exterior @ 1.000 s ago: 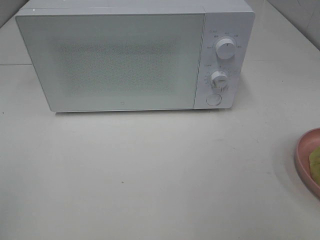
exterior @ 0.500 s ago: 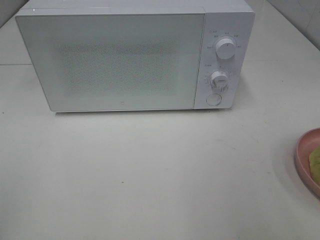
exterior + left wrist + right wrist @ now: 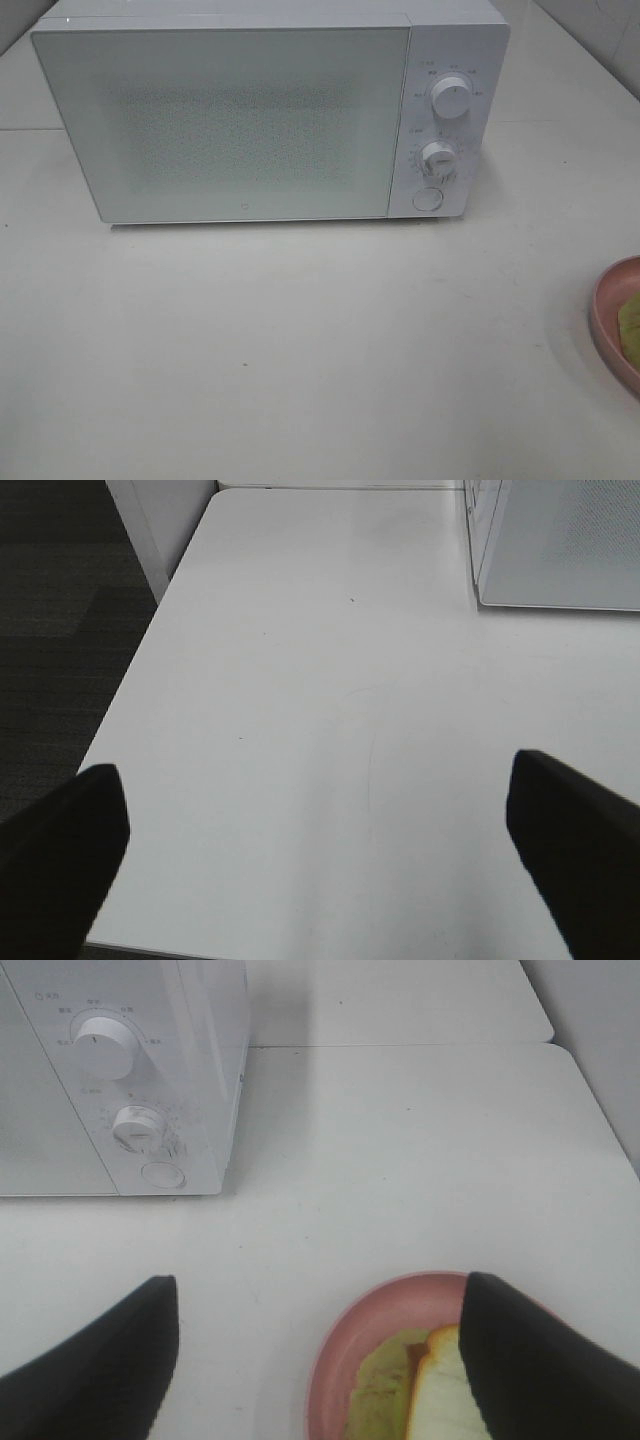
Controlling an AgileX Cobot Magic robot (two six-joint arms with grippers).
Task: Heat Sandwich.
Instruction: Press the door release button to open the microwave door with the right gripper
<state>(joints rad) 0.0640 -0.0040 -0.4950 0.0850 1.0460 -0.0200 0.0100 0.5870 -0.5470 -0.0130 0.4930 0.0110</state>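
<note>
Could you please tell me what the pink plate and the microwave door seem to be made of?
Round salmon-pink plate: probably matte plastic, judging by its even colour and dull rim; ceramic is possible. White microwave door: seemingly smooth glass or plastic over dotted mesh.

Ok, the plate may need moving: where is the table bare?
Bare: the wide white tabletop in front of the white box-shaped microwave, and the strip to its right. Occupied only at the right edge, by the round salmon-pink plate with the yellowish-green sandwich.
</note>
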